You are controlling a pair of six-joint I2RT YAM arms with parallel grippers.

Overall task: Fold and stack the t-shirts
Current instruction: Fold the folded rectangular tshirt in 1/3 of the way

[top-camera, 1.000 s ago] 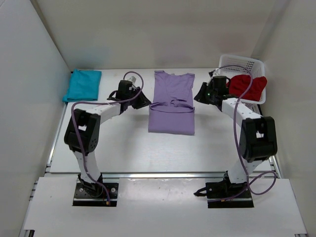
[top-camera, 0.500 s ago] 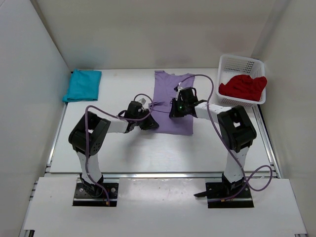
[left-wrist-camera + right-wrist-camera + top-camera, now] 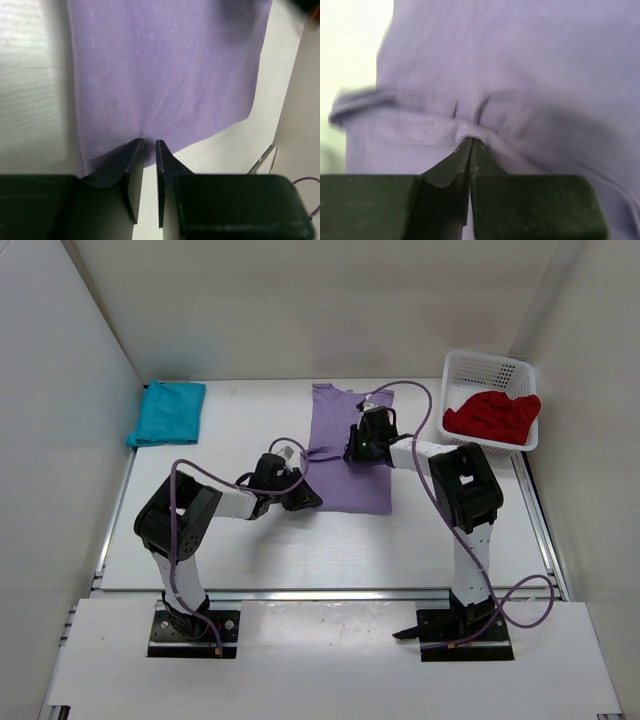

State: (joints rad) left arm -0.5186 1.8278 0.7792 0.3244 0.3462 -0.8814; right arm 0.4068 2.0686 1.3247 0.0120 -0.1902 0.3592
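Left tool (image 3: pixel 303 502) lies low on the counter (image 3: pixel 230 540), well apart from the teal shirt (image 3: pixel 168 412), which sits folded at the far left corner. Seen from above, this tool touches the near left corner of the lavender shirt (image 3: pixel 355 490), but its fingers are hidden under the wrist. The left wrist view supplies the detail: the left tool (image 3: pixel 150 142) has its two dark fingers a narrow slit apart, with their tips over the hem of the lavender shirt (image 3: pixel 165 65). Whether any cloth sits in the slit cannot be told.

The lavender shirt lies flat at the centre of the counter, collar end far, with a fold ridge across its middle. The right tool (image 3: pixel 353 452) rests on that ridge. Only the right wrist view shows the grip: the right tool (image 3: pixel 471 141) has its fingers pressed together, pinching a raised pleat of the lavender shirt (image 3: pixel 520 60).

At the far right the red shirt (image 3: pixel 492 415) lies heaped in the white basket (image 3: pixel 487 358), draping over its near rim.
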